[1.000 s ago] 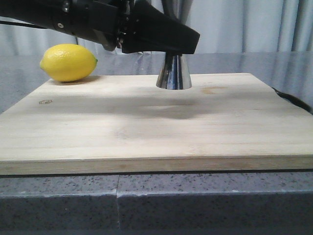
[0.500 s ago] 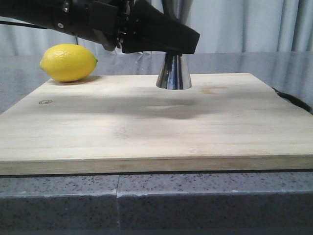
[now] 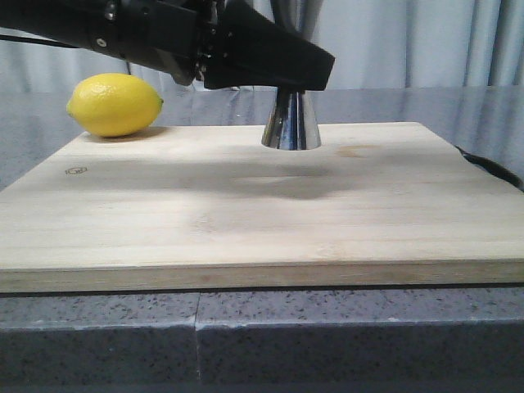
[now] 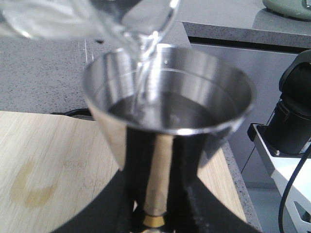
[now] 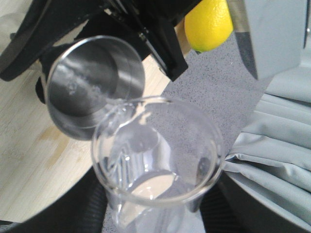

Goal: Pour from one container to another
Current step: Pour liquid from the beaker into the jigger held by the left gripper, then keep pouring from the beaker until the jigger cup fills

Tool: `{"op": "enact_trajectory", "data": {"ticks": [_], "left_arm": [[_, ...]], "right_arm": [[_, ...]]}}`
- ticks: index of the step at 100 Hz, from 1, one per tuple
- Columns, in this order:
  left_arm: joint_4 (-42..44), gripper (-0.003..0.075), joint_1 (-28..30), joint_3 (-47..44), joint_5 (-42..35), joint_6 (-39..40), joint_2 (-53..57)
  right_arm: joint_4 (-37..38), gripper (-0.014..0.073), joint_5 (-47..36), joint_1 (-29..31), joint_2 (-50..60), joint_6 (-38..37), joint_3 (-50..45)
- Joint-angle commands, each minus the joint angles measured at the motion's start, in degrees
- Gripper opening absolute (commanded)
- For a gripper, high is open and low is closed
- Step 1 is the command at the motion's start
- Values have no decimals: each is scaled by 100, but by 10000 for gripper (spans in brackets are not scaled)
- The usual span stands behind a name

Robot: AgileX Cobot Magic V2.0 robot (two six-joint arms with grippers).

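The steel jigger [image 3: 291, 123] is held in the air above the wooden board [image 3: 246, 213]. My left gripper [image 4: 155, 213] is shut on its narrow waist, just above the gold band; in the front view that black gripper [image 3: 286, 78] hides the jigger's waist. The clear glass beaker [image 5: 155, 160] is tilted with its lip over the jigger [image 5: 92, 80], and my right gripper [image 5: 153, 213] is shut around its body. A thin clear stream [image 4: 143, 73] runs from the beaker's lip [image 4: 146, 29] into the jigger [image 4: 170, 107], which holds some liquid. The front view shows neither the beaker nor the right gripper.
A yellow lemon [image 3: 115, 104] lies at the board's far left corner. A faint stain [image 4: 29, 187] marks the wood beside the jigger. A black cable [image 3: 491, 168] runs past the board's right edge. Grey counter and curtains [image 3: 426, 41] lie behind.
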State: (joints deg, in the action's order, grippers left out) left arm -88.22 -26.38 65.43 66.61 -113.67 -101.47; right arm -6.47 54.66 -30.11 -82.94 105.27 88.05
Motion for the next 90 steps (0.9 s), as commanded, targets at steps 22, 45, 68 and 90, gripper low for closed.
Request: {"op": "enact_trajectory", "data": {"ticks": [22, 45, 68, 90], "left_arm": [[-411, -13, -47, 164, 608, 48, 210], [-411, -13, -47, 164, 608, 48, 210], [-411, -13, -47, 164, 608, 48, 210], [-411, -13, -47, 164, 608, 48, 210]], "right_arm": [[100, 120, -383, -3, 187, 37, 207], [128, 120, -430, -3, 187, 37, 207], [128, 120, -430, -3, 187, 37, 207], [128, 120, -430, -3, 187, 37, 207]]}}
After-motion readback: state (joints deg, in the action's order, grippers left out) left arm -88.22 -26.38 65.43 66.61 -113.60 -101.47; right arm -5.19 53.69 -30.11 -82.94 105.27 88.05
